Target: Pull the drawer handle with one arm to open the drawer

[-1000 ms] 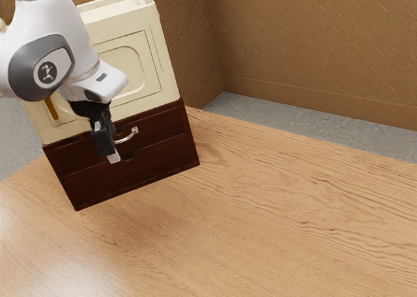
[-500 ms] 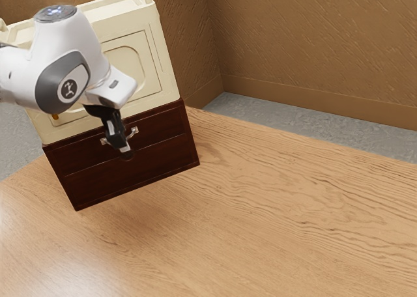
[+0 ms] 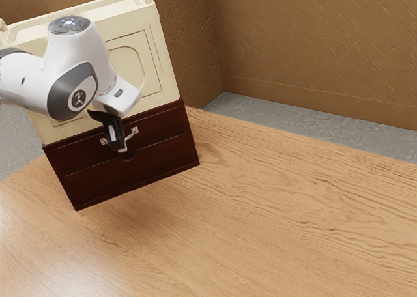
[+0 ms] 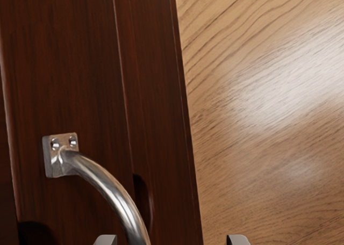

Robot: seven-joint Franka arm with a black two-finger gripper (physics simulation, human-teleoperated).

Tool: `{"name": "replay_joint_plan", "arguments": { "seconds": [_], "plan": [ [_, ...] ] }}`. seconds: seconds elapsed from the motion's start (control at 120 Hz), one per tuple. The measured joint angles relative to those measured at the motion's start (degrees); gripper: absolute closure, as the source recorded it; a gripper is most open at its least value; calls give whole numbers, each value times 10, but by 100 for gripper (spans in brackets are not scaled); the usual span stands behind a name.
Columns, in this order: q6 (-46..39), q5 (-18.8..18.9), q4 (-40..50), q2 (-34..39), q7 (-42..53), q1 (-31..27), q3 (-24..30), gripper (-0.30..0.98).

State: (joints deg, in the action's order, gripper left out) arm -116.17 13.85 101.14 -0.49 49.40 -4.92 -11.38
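Reaching in from the exterior view's left, the white Franka arm [image 3: 26, 82] is bending at its grey-ringed wrist joint [image 3: 70, 92] and pointing its hand [image 3: 118, 100] downward, with a slight slant toward the exterior view's right. The black two-finger gripper [image 3: 122, 147] is hanging below it, tips lowermost, in front of the middle of the silver drawer handle [image 3: 134, 133] (from where I'm standing, it is covering a good part of the bow). Its jaws are standing open: in the wrist view the pale fingertips [image 4: 106, 240] are showing well apart, and the curved bar is running between them, closer to one than to the other. They aren't gripping it from both sides.

The handle is sitting on the upper drawer [image 3: 163, 123] of the dark reddish-brown wooden cabinet, its screwed mounting plate [image 4: 60, 151] lying against the front. That drawer is looking closed, its face lining up with the lower drawer [image 3: 146, 167] beneath. A cream panelled section [image 3: 156, 69] is rising above the drawers, and the whole piece is standing on the wood-grained table [image 3: 280, 212].
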Motion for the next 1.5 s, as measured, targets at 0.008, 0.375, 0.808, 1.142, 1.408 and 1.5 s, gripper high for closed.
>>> {"name": "replay_joint_plan", "arguments": {
  "seconds": [0.008,0.375,0.808,1.142,1.408,1.5],
  "plan": [
    [0,0,0,-1,0,0,0,48],
    [-16,3,30,14,-2,6,-5,68],
    [-41,32,142,116,-13,60,-6,73],
    [-49,57,199,169,-34,98,-5,72],
    [-51,59,235,204,-50,119,-4,73],
    [-51,60,245,215,-54,127,-4,72]
  ]
}}
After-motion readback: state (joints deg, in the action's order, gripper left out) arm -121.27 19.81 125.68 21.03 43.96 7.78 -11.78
